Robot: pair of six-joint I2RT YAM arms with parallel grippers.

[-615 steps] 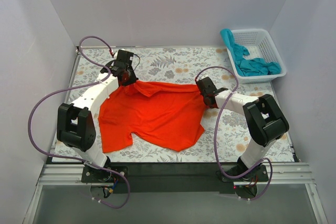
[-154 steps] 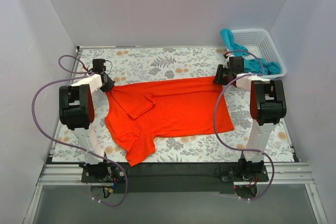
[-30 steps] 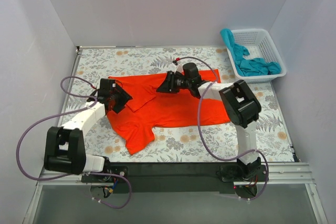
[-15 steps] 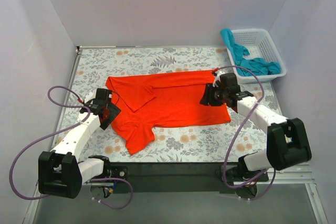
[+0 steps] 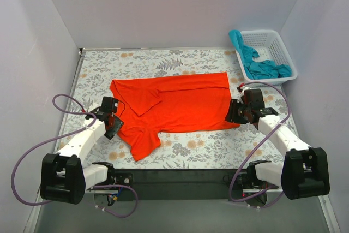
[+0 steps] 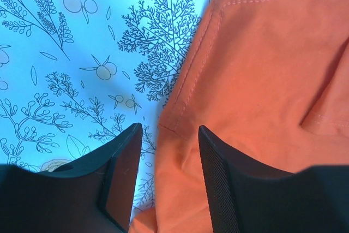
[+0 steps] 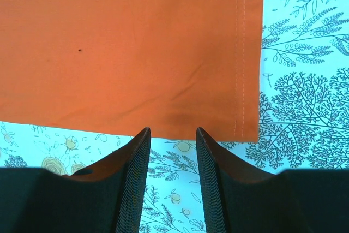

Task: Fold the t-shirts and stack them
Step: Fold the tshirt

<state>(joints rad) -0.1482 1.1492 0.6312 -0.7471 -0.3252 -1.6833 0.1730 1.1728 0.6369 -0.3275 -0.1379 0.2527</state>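
Left gripper: jaws stood narrowly parted, empty, over the orange-red t-shirt's left edge;
Right gripper: parted, empty, at its hem corner;
Orange-red t-shirt: lay mid-table;
Teal t-shirt: lay in basket

Ahead and to the right of the left hand, the orange-red shirt lies flat, its seamed edge between the parted fingers. Bare surface opens to its left. The right hand hangs at the shirt's near corner, with bare surface to its right. The white basket, holding the teal shirt, stands well apart, ahead and to its right.
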